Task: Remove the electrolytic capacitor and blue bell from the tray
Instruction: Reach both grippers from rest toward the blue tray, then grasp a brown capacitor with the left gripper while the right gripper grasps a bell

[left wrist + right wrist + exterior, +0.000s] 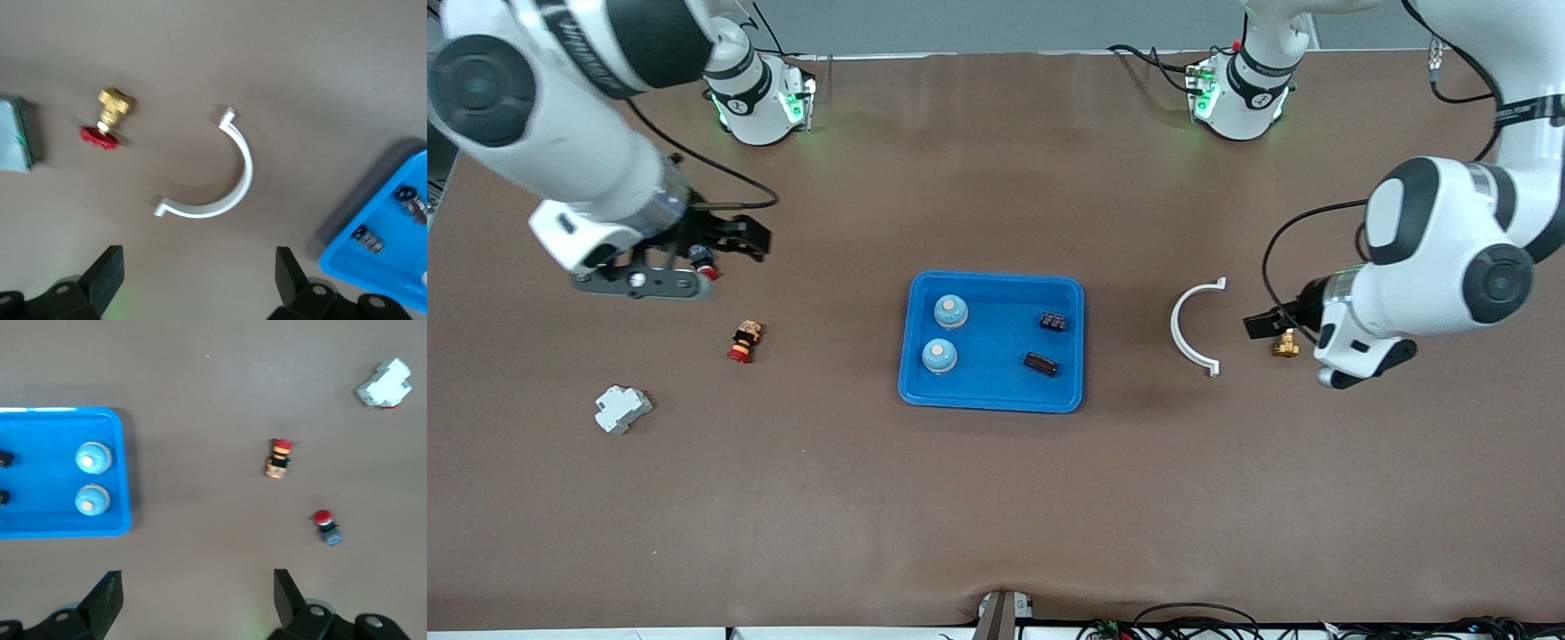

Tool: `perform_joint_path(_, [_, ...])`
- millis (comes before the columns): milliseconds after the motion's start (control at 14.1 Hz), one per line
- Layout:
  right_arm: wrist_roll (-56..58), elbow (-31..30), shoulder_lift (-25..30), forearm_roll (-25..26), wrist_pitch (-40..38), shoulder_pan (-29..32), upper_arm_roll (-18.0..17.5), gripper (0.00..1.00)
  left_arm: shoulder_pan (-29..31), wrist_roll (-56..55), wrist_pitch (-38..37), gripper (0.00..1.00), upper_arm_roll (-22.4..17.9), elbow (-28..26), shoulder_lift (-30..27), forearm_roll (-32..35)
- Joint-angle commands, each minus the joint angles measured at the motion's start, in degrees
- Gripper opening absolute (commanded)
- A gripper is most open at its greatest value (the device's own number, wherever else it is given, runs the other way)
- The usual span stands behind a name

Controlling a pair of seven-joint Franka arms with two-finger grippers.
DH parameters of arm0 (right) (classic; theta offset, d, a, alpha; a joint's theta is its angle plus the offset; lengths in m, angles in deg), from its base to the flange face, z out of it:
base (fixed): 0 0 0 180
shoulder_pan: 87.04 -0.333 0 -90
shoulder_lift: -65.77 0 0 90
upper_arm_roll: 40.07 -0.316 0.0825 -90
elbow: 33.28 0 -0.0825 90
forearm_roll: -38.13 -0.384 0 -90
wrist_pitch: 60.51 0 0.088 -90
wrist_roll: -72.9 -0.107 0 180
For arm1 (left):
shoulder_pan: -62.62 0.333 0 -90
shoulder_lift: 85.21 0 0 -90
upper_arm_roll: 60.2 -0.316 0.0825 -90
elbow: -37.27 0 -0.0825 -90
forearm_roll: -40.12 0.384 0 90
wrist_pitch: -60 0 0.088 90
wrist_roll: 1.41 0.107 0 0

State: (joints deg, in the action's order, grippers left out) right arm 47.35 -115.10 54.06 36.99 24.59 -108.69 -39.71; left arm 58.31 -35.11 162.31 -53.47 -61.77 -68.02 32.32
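Two light blue bells [951,311] [939,356] sit in the blue tray [996,307] toward the right arm's end. Two black capacitors [1055,322] [1040,363] lie in it toward the left arm's end. My right gripper [734,236] is open and empty, over the table at the right arm's end. In the right wrist view my right gripper [197,580] faces the tray [47,480] and bells [93,457]. My left gripper [1263,322] is open and empty beside a white half ring [1192,329]. The left wrist view shows my left gripper [197,257], the tray [387,267] and a capacitor [369,240].
A brass valve [1286,345] lies by the left gripper, with a red handle in the left wrist view [110,117]. A red-button switch [744,341], a second one [704,260] under the right gripper, and a white breaker [623,409] lie at the right arm's end.
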Motion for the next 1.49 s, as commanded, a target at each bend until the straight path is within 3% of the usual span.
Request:
perform_joint_path(0, [-2.5,-0.09,-2.35,-2.98,2.68,-1.81,0.52,1.0,-4.12,-7.06,4.82,1.0,0.03,-2.82,-0.05,-1.07])
perform_joint_path(142, [-2.67,-0.52,-3.32,-6.5,4.44,-2.34,0.52,1.0,-7.89,-13.99,8.86,1.0,0.29,-2.82,1.7,-1.07])
perform_joint_path(355, [-2.67,-2.89,-4.73,-6.69,7.95,-4.18,0.52,1.0,-12.9,-24.54,14.57,1.0,0.3,-2.82,4.17,-1.07])
perform_joint_path(497, [-3.63,-6.31,-4.99,-6.69,12.43,-5.5,0.52,1.0,-15.37,-31.13,17.3,0.81,0.3,-2.82,5.57,-1.07])
perform_joint_path(711, [-7.76,-10.45,-5.69,-6.69,19.2,-8.31,0.52,1.0,-17.83,-43.27,21.52,0.8,0.3,-2.82,8.12,-0.98])
perform_joint_path(995, [-10.39,-10.98,-9.21,-6.69,22.29,-10.6,0.52,1.0,-20.91,-51.0,22.67,0.76,0.3,-2.82,9.09,-0.98])
perform_joint_path(1421, [-11.28,-17.57,-10.09,-6.69,32.13,-13.67,0.52,1.0,-25.22,-65.26,27.77,0.72,0.21,-2.56,13.12,-0.37])
